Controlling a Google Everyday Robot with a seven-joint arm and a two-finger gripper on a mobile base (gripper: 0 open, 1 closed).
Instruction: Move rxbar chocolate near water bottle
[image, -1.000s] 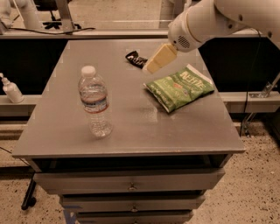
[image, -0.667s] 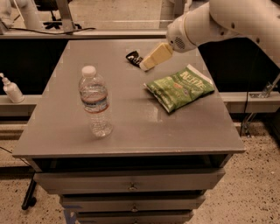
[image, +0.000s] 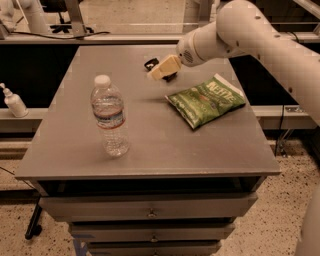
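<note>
On the table, left of centre, the water bottle stands upright; far behind it to the right, the rxbar chocolate lies mostly hidden under the gripper, long axis seemingly slanting back-left to front-right; I cannot tell the gripper's state.

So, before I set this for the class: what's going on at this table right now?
The robot's arm is stretched over the far side of the grey table, with its gripper right at the black rxbar chocolate, partly covering it. The water bottle stands upright at the near left, well apart from the bar. A green chip bag lies flat to the right. The bar is not yet near the bottle.
</note>
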